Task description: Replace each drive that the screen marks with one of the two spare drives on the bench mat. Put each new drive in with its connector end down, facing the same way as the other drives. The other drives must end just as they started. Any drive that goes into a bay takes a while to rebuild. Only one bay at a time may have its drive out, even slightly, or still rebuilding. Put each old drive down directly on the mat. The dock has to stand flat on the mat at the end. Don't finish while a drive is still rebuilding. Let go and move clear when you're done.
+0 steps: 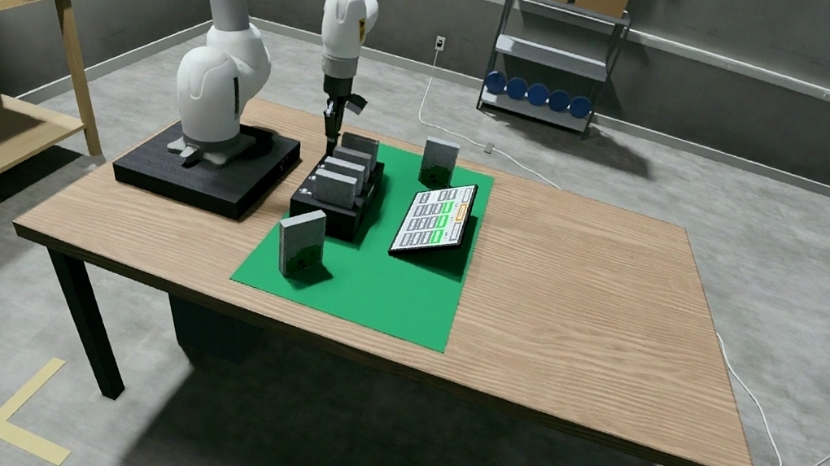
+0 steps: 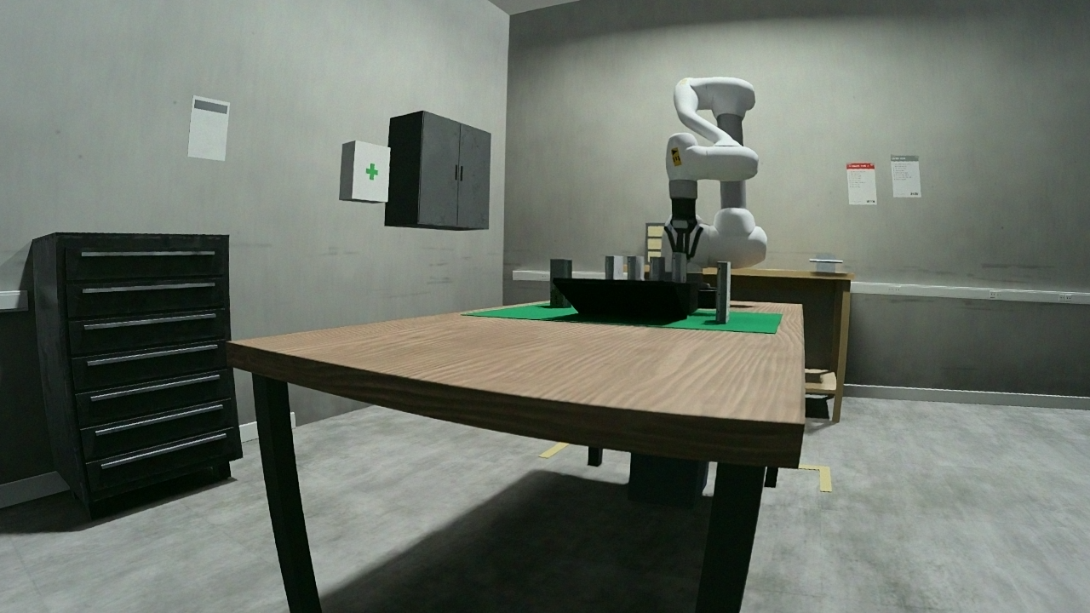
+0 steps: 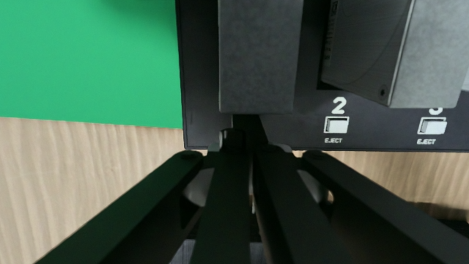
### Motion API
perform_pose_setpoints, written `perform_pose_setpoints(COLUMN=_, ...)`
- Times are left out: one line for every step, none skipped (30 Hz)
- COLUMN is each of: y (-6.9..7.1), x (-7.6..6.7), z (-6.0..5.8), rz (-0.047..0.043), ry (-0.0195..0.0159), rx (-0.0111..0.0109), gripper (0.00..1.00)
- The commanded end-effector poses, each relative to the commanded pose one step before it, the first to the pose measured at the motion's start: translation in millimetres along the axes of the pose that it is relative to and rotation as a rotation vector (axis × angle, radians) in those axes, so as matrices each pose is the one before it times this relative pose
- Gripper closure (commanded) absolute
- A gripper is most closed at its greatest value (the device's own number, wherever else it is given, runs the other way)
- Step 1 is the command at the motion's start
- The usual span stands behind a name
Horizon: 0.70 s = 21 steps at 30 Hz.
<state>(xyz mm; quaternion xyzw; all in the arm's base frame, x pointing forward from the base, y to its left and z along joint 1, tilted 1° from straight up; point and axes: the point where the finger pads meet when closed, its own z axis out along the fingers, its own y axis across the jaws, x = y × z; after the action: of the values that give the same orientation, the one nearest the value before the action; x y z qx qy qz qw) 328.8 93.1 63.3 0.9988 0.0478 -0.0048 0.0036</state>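
Top view: The end effector (image 1: 330, 147) (image 2: 683, 248) (image 3: 243, 125) points down at the far end of the black dock (image 1: 327, 218) (image 3: 198, 92), fingers together with nothing between them. Four drives stand in the dock, running from just beside the fingertips toward the viewer. Both spare drives stand upright on the green mat (image 1: 381, 285) (image 2: 750, 322) (image 3: 88, 73): one spare (image 1: 439, 159) (image 2: 560, 283) to the right of the end effector, the other (image 1: 300, 244) (image 2: 722, 291) nearer the viewer. The tilted screen (image 1: 435, 220) (image 2: 624, 299), right of the dock, shows green cells and one orange cell. All this is on a wooden table (image 1: 579, 292) (image 2: 533, 365) (image 3: 91, 183).

Exterior view: The end effector is behind the screen's dark back — a spare stands to either side of it, and drive tops show above the screen.

Wrist view: The end drive (image 3: 258, 59) is directly above the fingertips; contact with the dock is hidden. To their right are a second drive (image 3: 366, 48) and the eject buttons of bay 2 (image 3: 337, 125) and bay 3 (image 3: 433, 126).
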Motion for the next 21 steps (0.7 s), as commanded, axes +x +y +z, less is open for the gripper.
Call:
perform_pose_setpoints(y=-0.12, x=0.42, z=-1.26, rz=0.00013, ry=0.00082, rx=0.00043, gripper=0.90)
perform_pose_setpoints(y=0.00, x=0.00, z=-0.42, rz=0.00000, ry=0.00000, rx=0.00000, gripper=0.90)
perform_pose_setpoints(y=0.00, x=0.00, z=0.00, rz=0.00000, ry=0.00000, rx=0.00000, gripper=0.90)
perform_pose_setpoints(y=0.00, x=0.00, z=0.00, rz=0.00000, ry=0.00000, rx=0.00000, gripper=0.90)
perform_pose_setpoints(y=0.00, x=0.00, z=-0.46, rz=0.00000, ry=0.00000, rx=0.00000, gripper=0.90)
perform_pose_setpoints(y=0.00, x=0.00, z=-0.49, rz=0.00000, ry=0.00000, rx=0.00000, gripper=0.90)
perform_pose_setpoints(y=0.00, x=0.00, z=-0.49, rz=0.00000, ry=0.00000, rx=0.00000, gripper=0.90)
perform_pose_setpoints(y=0.00, x=0.00, z=-0.46, rz=0.00000, ry=0.00000, rx=0.00000, gripper=0.90)
perform_pose_setpoints(y=0.00, x=0.00, z=-0.42, rz=0.00000, ry=0.00000, rx=0.00000, gripper=0.90)
perform_pose_setpoints(y=0.00, x=0.00, z=-0.35, rz=0.00000, ry=0.00000, rx=0.00000, gripper=0.90)
perform_pose_setpoints(y=0.00, x=0.00, z=-0.28, rz=0.00000, ry=0.00000, rx=0.00000, gripper=0.90)
perform_pose_setpoints(y=0.00, x=0.00, z=-0.19, rz=0.00000, ry=0.00000, rx=0.00000, gripper=0.90)
perform_pose_setpoints(y=0.00, x=0.00, z=-0.11, rz=0.00000, ry=0.00000, rx=0.00000, gripper=0.90)
perform_pose_setpoints(y=0.00, x=0.00, z=-0.05, rz=0.00000, ry=0.00000, rx=0.00000, gripper=0.90)
perform_pose_setpoints(y=0.00, x=0.00, z=-0.01, rz=0.00000, ry=0.00000, rx=0.00000, gripper=0.90)
perform_pose_setpoints(y=0.00, x=0.00, z=-0.01, rz=0.00000, ry=0.00000, rx=0.00000, gripper=0.90)
perform_pose_setpoints(y=0.00, x=0.00, z=-0.06, rz=0.00000, ry=0.00000, rx=0.00000, gripper=0.90)
perform_pose_setpoints(y=0.00, x=0.00, z=-0.17, rz=0.00000, ry=0.00000, rx=0.00000, gripper=0.90)
perform_pose_setpoints(y=0.00, x=0.00, z=-0.31, rz=0.00000, ry=0.00000, rx=0.00000, gripper=0.90)
perform_pose_setpoints(y=0.00, x=0.00, z=0.00, rz=0.00000, ry=0.00000, rx=0.00000, gripper=0.90)
perform_pose_setpoints(y=0.00, x=0.00, z=0.00, rz=0.00000, ry=0.00000, rx=0.00000, gripper=0.90)
